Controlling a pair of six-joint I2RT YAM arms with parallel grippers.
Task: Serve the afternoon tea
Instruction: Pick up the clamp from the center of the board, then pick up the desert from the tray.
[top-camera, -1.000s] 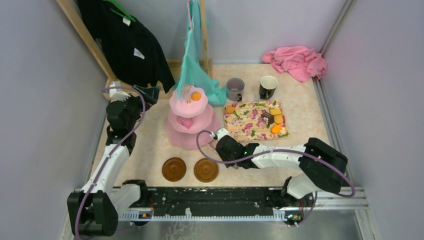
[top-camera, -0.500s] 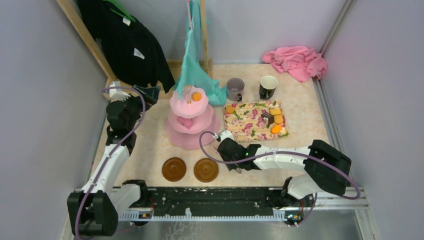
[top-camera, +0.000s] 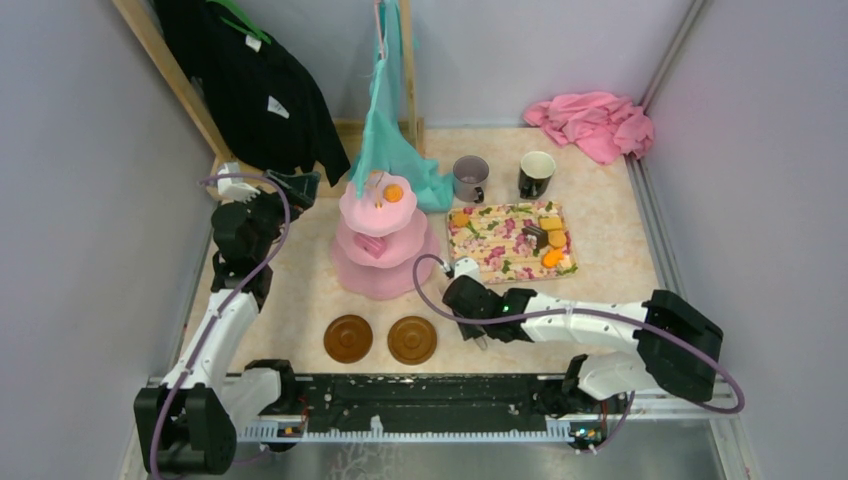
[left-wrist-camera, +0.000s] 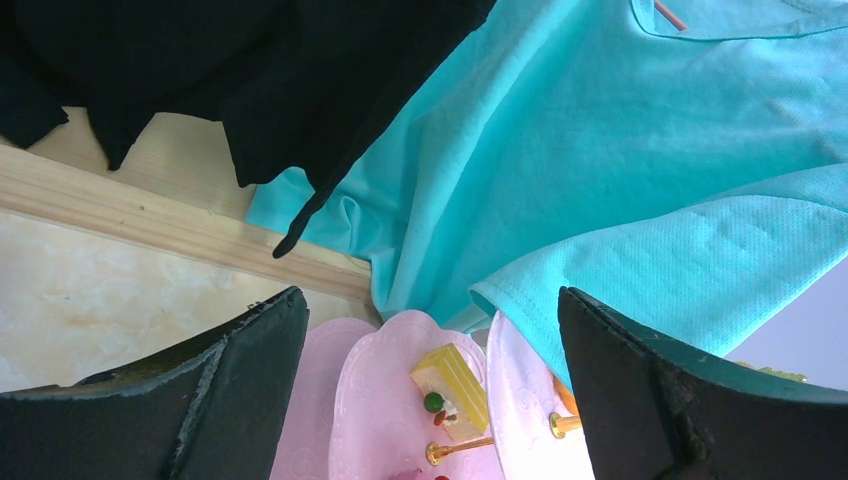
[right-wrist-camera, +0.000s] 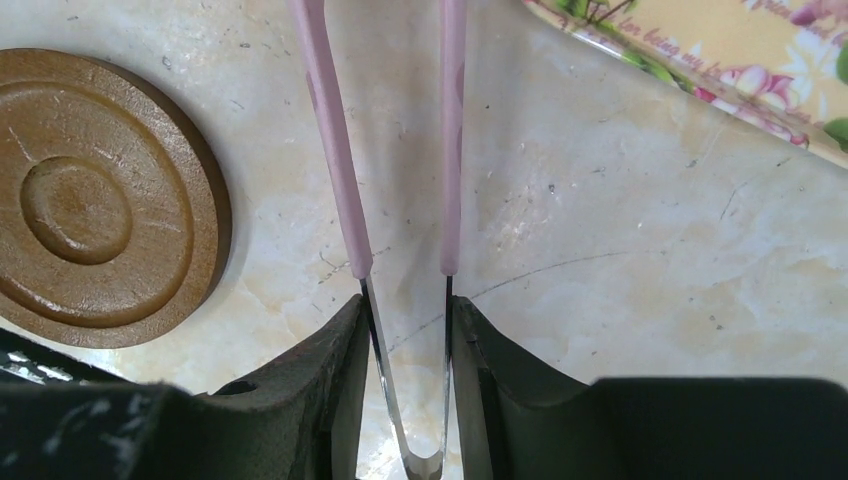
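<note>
Right claw (right-wrist-camera: 408, 340) shifted right, clamped on pink-tipped tongs (right-wrist-camera: 331, 150); left claw (left-wrist-camera: 430, 300) spread wide, grasping nothing

The surface (top-camera: 300, 290) is a beige, marble-pattern top.

- Left of centre: pink three-tier stand (top-camera: 375, 282), upright.
- Near edge, in front of the stand: left brown disc (top-camera: 348, 338) and right brown disc (top-camera: 412, 340), flat, side by side, not touching.
- Right of the stand: floral tray (top-camera: 500, 245), flat.
- Beyond the tray: grey mug (top-camera: 470, 178) and black white-lined mug (top-camera: 536, 173), upright, apart.
- Far right corner: pink cloth (top-camera: 592, 122), crumpled.
</note>
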